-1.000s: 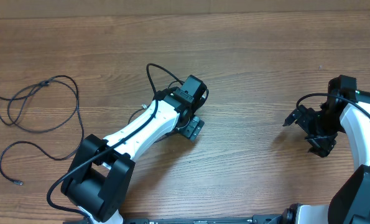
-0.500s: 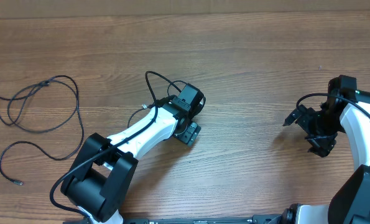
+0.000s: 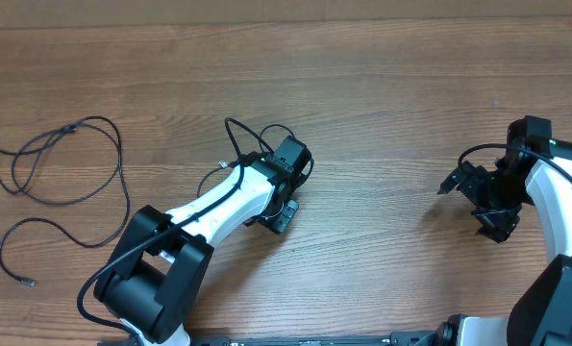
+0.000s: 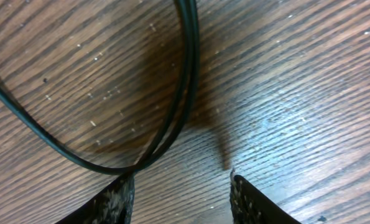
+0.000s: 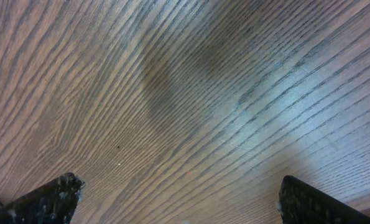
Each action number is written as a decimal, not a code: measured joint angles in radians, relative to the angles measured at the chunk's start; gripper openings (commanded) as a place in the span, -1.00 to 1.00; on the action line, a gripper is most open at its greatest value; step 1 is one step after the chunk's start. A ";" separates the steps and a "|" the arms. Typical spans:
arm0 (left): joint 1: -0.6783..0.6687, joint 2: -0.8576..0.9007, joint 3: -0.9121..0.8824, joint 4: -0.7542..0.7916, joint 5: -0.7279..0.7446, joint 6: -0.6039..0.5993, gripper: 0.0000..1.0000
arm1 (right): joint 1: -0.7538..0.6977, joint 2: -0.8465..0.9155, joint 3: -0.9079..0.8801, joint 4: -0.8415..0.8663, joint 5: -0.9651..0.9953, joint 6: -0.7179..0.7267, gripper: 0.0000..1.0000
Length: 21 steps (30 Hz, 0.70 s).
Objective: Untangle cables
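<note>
L pincer (image 4: pixel 181 199) partly spread, nothing btwn its tips, low over the wood surface (image 3: pixel 382 115). Thin black cord loop (image 4: pixel 189 81) lies just ahead of the tips. R pincer (image 5: pixel 178 199) spread wide over bare wood. Cables (image 3: pixel 74 127) sprawl loose at far L, close beside the L arm.

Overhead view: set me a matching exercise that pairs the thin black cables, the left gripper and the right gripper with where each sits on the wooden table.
Things:
A. thin black cables
B. left gripper
C. right gripper

Places:
1. right side of the wooden table, over bare wood
2. near the middle of the table
3. far left, lying in loose loops

Pairs: A-3, B-2, C-1
</note>
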 measured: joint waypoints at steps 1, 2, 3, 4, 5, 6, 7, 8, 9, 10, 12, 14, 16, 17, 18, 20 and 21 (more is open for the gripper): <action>0.000 0.000 0.000 0.003 0.003 0.000 -0.04 | 0.000 0.000 0.000 0.001 0.000 0.000 1.00; 0.000 0.000 0.000 0.005 0.006 0.000 -0.05 | 0.000 0.000 0.000 0.000 0.000 0.000 1.00; 0.000 0.000 0.000 0.006 0.006 -0.001 0.11 | 0.000 0.000 0.000 0.001 0.000 0.000 1.00; 0.000 0.000 0.000 0.006 0.004 -0.002 0.33 | 0.000 0.000 0.000 0.000 0.000 0.000 1.00; 0.001 0.000 0.000 0.006 0.000 -0.011 0.45 | 0.000 0.000 0.000 0.000 0.000 0.000 1.00; 0.003 0.000 0.000 0.006 -0.004 -0.040 0.50 | 0.000 0.000 0.000 0.000 0.000 0.000 1.00; 0.008 0.000 0.000 0.006 -0.006 -0.063 0.50 | 0.000 0.000 0.000 0.000 0.000 0.000 1.00; 0.016 0.000 0.000 0.007 -0.005 -0.092 0.50 | 0.000 0.000 0.000 0.000 -0.001 0.000 1.00; 0.029 0.000 0.000 0.010 -0.002 -0.124 0.49 | 0.000 0.000 0.000 0.000 0.000 0.000 1.00; 0.044 0.000 0.000 0.014 0.004 -0.153 0.47 | 0.000 0.000 0.000 0.000 0.000 0.000 1.00; 0.086 0.000 0.000 0.034 0.026 -0.205 0.43 | 0.000 0.000 0.000 0.000 0.000 0.000 1.00; 0.139 0.000 0.002 0.048 0.058 -0.240 0.37 | 0.000 0.000 0.000 0.000 0.000 -0.001 1.00; 0.193 0.000 0.017 0.048 0.094 -0.258 0.35 | 0.000 0.000 0.000 0.000 0.000 -0.001 1.00; 0.214 0.000 0.030 0.050 0.110 -0.259 0.34 | 0.000 0.000 0.000 0.000 -0.001 0.000 1.00; 0.235 0.000 0.049 0.051 0.124 -0.258 0.33 | 0.000 0.000 0.000 0.000 0.000 0.000 1.00; 0.267 0.000 0.096 0.064 0.145 -0.250 0.37 | 0.000 0.000 0.000 0.001 0.000 -0.001 1.00; 0.277 0.000 0.116 0.078 0.152 -0.241 0.42 | 0.000 0.000 0.000 0.001 0.000 0.000 1.00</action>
